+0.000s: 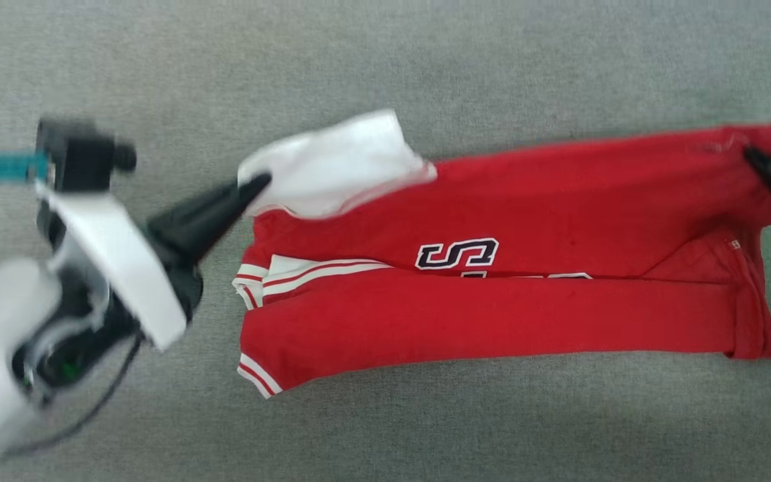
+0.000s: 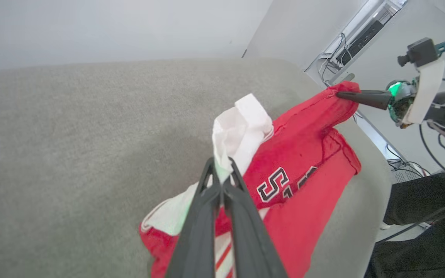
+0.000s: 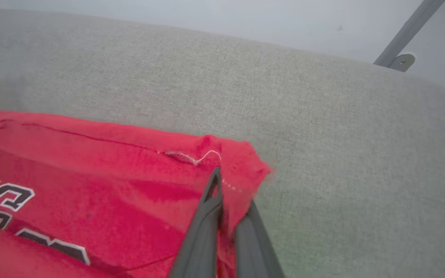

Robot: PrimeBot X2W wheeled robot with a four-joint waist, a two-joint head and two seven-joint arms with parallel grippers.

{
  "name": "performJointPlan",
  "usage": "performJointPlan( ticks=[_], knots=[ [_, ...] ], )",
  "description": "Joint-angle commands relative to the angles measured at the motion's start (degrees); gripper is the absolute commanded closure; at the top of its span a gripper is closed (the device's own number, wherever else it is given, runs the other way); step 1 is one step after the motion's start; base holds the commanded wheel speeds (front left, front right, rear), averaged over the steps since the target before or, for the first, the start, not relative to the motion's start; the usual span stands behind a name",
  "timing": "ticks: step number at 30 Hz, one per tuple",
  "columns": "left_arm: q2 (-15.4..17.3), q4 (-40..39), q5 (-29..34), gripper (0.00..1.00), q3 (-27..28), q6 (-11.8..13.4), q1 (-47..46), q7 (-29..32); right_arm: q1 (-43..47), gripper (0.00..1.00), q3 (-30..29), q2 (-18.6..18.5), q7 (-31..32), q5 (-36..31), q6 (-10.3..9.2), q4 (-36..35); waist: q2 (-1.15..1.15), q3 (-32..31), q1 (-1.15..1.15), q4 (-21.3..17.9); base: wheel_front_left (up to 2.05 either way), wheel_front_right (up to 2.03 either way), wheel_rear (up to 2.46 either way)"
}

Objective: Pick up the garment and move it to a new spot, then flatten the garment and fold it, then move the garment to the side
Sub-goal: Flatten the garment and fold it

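Between the closed jaws of the left gripper [image 1: 260,182] sits a white sleeve [image 1: 338,164] of the red shirt [image 1: 492,314], half folded on a grey fabric surface [image 1: 425,60]. The right gripper [image 1: 752,155] pinches the far hem corner, where its wrist view reveals a loose white thread [image 3: 207,155].

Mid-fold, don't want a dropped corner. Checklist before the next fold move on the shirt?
1. Left gripper shut on the white sleeve: ok.
2. Right gripper shut on the hem corner: ok.
3. Sleeve flat: not ok, bunched at the fingers.
4. Near half of the shirt lying flat on the surface: ok.
5. Bare surface around the shirt for laying it down: ok.
6. How many layers each grip holds: cannot tell.
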Motion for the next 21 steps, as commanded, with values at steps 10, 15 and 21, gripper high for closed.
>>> performJointPlan(
  ticks=[10,15,21],
  knots=[
    [3.7,-8.18,-1.15,1.0,-1.84,1.81,17.71,-13.13,17.54,1.0,-8.72,5.77,-2.76,-1.58,-0.01,-6.87,0.0,-1.3,0.0,0.67,0.0,0.0,0.0],
    [2.21,-8.44,-0.63,1.0,-1.21,2.41,23.05,-14.31,20.8,1.0,-10.63,7.42,-3.4,-2.31,-0.02,-6.58,0.0,-0.42,0.0,0.69,0.0,0.0,0.0],
    [-1.16,-3.82,0.43,1.0,-1.93,1.89,23.79,-14.47,19.26,1.0,-8.92,7.85,-5.55,-4.34,-0.02,-2.33,0.0,0.58,0.0,0.52,0.0,0.0,0.0]
  ],
)
